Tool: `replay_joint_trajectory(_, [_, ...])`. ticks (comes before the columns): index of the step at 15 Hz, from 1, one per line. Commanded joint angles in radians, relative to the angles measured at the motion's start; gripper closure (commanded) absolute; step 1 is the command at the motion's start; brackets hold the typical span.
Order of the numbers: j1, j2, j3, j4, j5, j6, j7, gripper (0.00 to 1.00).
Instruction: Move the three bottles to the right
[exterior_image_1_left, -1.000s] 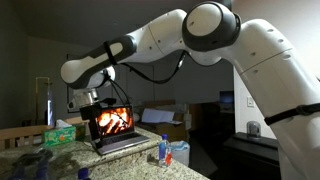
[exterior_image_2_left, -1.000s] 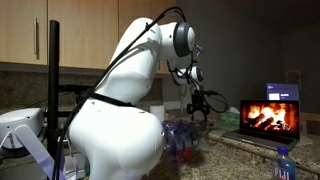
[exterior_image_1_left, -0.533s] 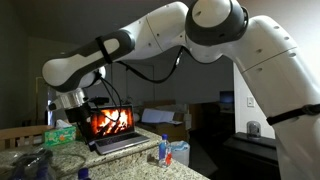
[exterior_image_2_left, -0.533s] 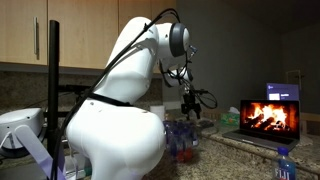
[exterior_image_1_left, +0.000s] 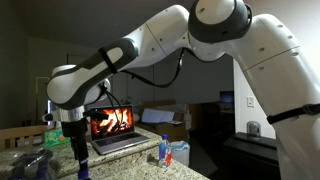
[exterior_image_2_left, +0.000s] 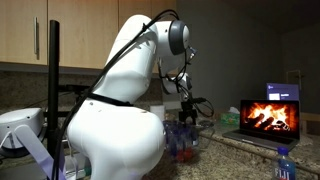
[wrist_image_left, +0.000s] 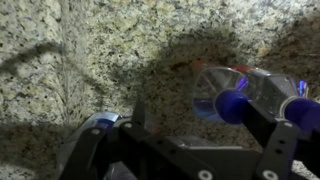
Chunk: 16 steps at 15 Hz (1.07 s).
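Granite counter (wrist_image_left: 100, 60): bottles (wrist_image_left: 232, 95) beside end effector (wrist_image_left: 185, 150).

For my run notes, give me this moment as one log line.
phase: descending toward bottles | gripper: open, empty, low over counter | bottles: standing beside fingers, blue caps visible | laptop: open, fire on screen

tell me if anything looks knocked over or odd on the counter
No: in the wrist view a clear bottle with a blue cap stands upright on the granite counter, right by the open tool. No spill shows.
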Motion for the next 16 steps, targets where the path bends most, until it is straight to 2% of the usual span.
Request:
replay_joint_trajectory(1, [-0.034,-0.079,0.020,-0.118,0.072,0.075,-0.051,0.00])
replay_joint_trajectory(8, [-0.023,-0.127,0.017,-0.154,0.105,0.062,-0.036,0.00])
replay_joint_trajectory(16, [-0.031,-0.090,0.020,-0.126,0.141,0.043,-0.087,0.00])
